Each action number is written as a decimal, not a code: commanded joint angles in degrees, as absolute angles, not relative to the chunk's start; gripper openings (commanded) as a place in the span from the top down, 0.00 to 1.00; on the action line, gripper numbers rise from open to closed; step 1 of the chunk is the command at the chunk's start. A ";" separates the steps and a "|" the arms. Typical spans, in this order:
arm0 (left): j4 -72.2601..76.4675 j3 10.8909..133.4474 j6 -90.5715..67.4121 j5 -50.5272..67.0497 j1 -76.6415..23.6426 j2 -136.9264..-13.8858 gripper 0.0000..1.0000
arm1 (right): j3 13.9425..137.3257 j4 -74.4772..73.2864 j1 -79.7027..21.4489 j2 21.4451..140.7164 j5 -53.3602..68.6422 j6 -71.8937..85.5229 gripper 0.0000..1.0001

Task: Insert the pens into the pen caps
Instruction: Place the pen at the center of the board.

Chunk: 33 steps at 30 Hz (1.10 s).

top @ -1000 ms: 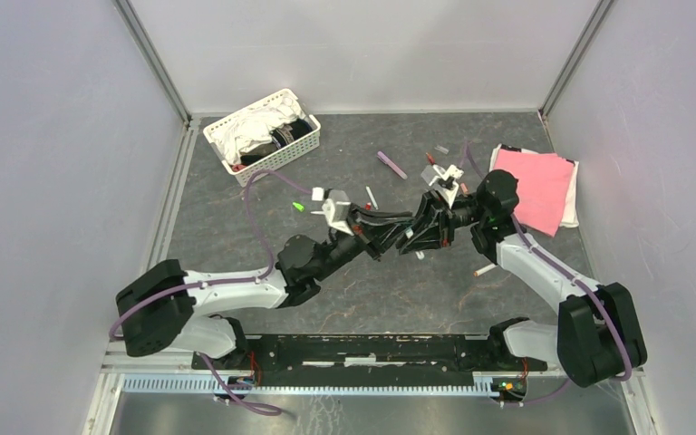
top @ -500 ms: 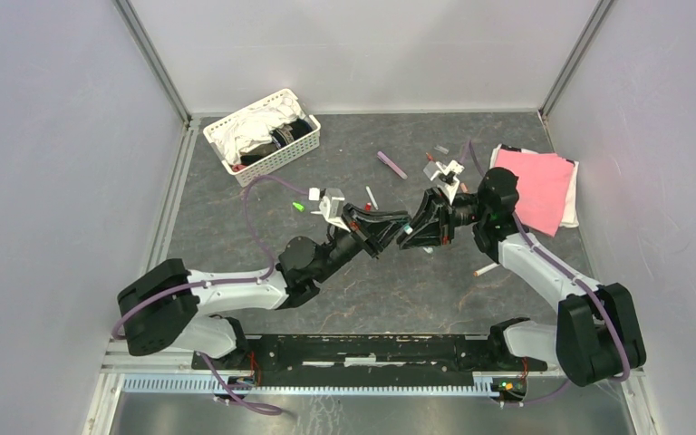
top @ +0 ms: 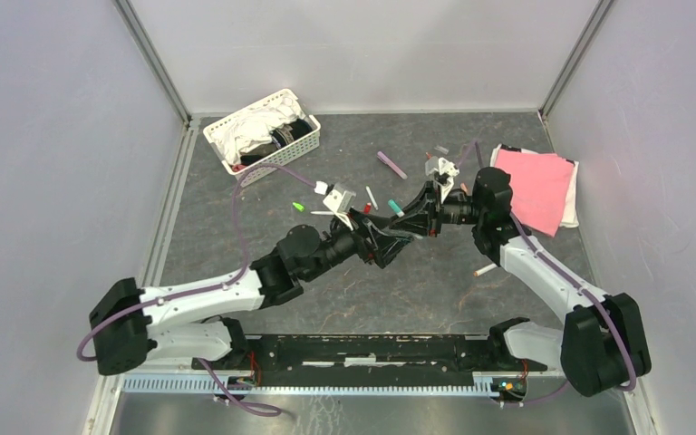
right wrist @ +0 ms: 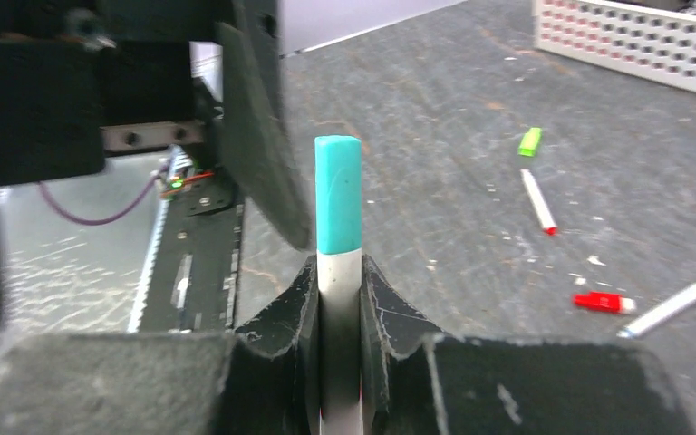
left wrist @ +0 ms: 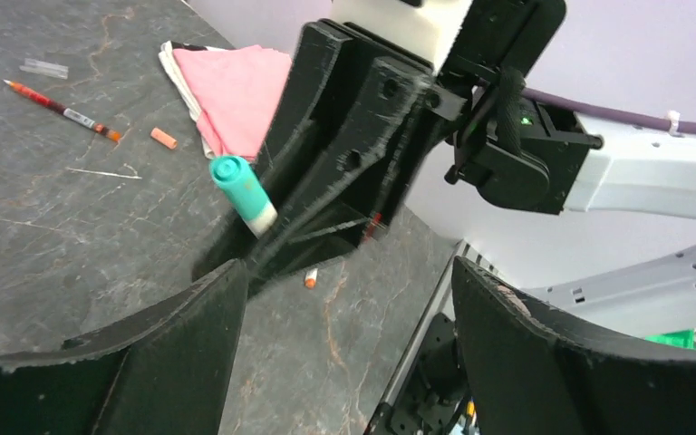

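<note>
My right gripper [right wrist: 338, 290] is shut on a white pen whose end wears a teal pen cap [right wrist: 338, 195]. The capped pen sticks out toward my left gripper [left wrist: 346, 272], whose fingers [left wrist: 172, 353] stand wide apart with nothing between them. From the top view, the left gripper [top: 391, 237] sits just short of the teal cap [top: 397, 207] and the right gripper [top: 412, 213]. On the table lie a green cap [right wrist: 530, 140], a red-tipped white pen [right wrist: 537, 201], a red cap [right wrist: 603, 302], a green-ended pen [right wrist: 666, 309], a purple pen [top: 391, 164] and an orange cap [left wrist: 164, 138].
A white basket [top: 263, 136] with cloths stands at the back left. A folded pink cloth [top: 535, 186] lies at the back right. A red pen [left wrist: 59, 107] and a clear cap [left wrist: 43, 68] lie near it. Another pale pen [top: 485, 269] lies by the right arm.
My left gripper has opened and drawn back from the right one, leaving the teal cap on the pen. The left arm's base link has swung left.
</note>
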<state>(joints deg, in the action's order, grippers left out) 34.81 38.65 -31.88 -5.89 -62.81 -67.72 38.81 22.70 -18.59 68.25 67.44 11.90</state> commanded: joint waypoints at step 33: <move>13.69 27.56 -20.69 -33.50 -62.06 -44.62 0.01 | 88.14 -8.24 -20.51 118.63 17.82 -15.73 0.86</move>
<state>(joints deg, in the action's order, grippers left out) 13.39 28.47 -21.41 -29.30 -62.61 -45.34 82.83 -6.31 -18.33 114.78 21.71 -14.46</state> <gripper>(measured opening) 0.983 0.194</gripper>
